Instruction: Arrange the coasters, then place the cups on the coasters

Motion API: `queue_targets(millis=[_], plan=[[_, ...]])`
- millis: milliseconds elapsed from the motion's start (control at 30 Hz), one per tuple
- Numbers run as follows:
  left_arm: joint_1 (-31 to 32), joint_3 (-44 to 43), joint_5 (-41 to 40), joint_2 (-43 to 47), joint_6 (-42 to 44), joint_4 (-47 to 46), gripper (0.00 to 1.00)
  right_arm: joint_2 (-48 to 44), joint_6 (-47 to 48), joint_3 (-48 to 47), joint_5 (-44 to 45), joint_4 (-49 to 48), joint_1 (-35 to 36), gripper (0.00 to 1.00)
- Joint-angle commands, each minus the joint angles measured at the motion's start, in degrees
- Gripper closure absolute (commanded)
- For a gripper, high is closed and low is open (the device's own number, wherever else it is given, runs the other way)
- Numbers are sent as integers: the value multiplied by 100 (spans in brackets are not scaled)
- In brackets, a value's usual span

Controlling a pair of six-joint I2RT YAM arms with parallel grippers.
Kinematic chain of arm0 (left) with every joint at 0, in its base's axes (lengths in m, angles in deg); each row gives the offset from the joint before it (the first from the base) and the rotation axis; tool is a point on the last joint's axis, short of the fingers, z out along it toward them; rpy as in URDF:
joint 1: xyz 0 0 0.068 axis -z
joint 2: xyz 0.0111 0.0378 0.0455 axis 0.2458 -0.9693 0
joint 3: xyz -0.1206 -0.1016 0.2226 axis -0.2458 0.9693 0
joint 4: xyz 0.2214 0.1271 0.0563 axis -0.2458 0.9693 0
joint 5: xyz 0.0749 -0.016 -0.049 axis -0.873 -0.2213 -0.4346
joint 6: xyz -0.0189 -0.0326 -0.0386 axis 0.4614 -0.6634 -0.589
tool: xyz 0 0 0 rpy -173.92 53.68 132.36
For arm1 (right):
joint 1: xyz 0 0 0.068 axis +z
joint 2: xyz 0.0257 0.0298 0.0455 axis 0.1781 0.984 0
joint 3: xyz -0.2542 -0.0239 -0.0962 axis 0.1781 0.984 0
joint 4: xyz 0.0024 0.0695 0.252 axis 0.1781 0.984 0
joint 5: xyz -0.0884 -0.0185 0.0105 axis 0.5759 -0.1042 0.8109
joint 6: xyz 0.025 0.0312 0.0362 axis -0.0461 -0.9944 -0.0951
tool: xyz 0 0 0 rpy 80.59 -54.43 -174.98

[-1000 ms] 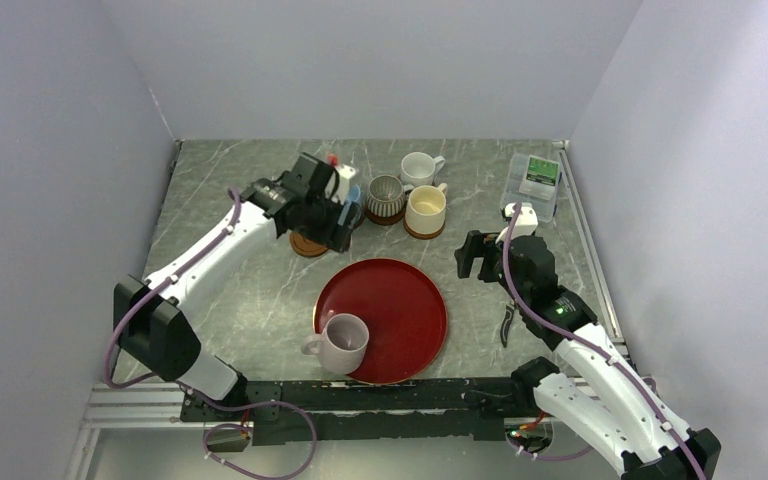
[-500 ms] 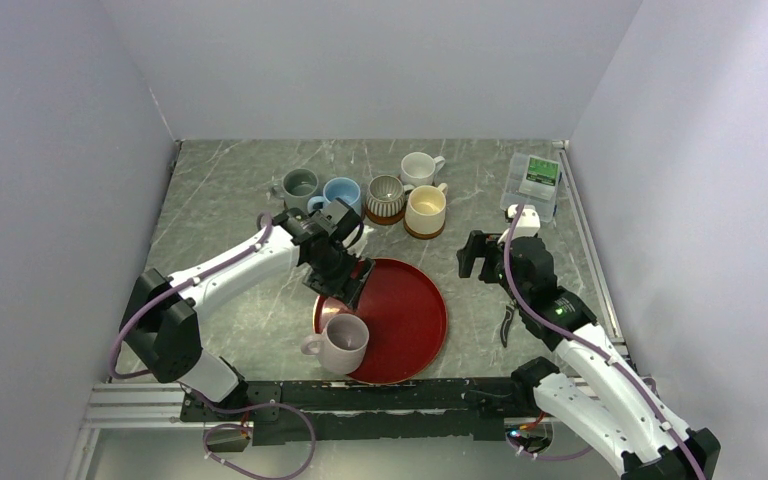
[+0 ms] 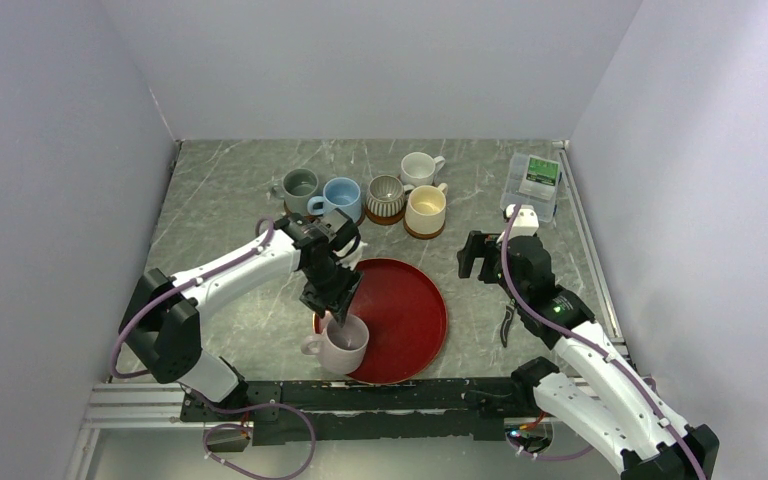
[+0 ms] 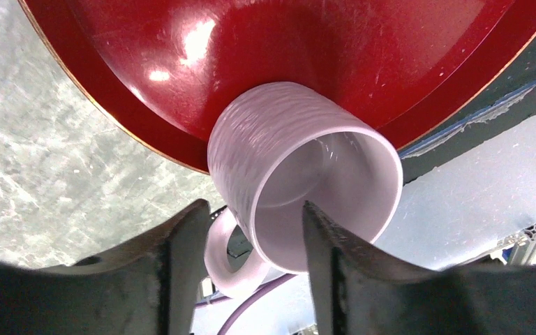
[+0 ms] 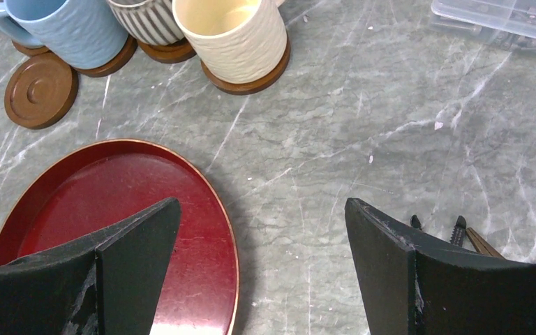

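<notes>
A pale lilac cup (image 3: pixel 343 343) (image 4: pixel 300 174) stands on the near-left rim of the glossy red tray (image 3: pixel 405 300) (image 4: pixel 321 49). My left gripper (image 3: pixel 332 312) (image 4: pixel 251 209) hangs over it, open, with one finger inside the cup, the other outside by the handle, and gaps on both sides of the wall. At the back stand grey-green (image 3: pixel 300 185), light blue (image 3: pixel 341 195), ribbed (image 3: pixel 386 196), white (image 3: pixel 419 167) and cream (image 3: pixel 426 209) cups. The light blue, ribbed and cream ones each rest on a coaster (image 5: pixel 244 80). One bare coaster (image 5: pixel 40 91) lies beside the blue cup. My right gripper (image 3: pixel 475 255) (image 5: pixel 262 209) hovers open and empty.
A clear plastic box (image 3: pixel 535 182) (image 5: pixel 502 14) sits at the back right corner. A dark hand tool (image 3: pixel 507 322) (image 5: pixel 460 230) lies on the table right of the tray. Walls close in the table on the left, back and right.
My left arm swung from the back cups down over the tray to the lilac cup, and its jaws narrowed around the cup wall. The right arm has not moved.
</notes>
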Motion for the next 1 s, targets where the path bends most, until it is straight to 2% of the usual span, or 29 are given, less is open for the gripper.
queue_targets(millis=[0,200,333,433,600,833,967], plan=[[32,89,175,38,-95,85,52,-87,-42,9,103,-148,-26,8],[87,53,-51,-219,-129,239,56,-116,-34,2,162,-77,-22,8],[187,-6,-207,-334,-162,291,62,-153,-37,26,164,-95,-27,7],[308,-127,-445,-348,-243,348,72,-144,-37,10,172,-56,-27,7],[388,-265,-537,-269,-288,404,96,-184,-8,-3,208,-14,-24,7],[384,-627,-706,-53,-261,602,97,-200,0,-71,221,72,-25,8],[373,-1117,-1138,62,19,772,97,-232,7,-68,234,54,-26,8]])
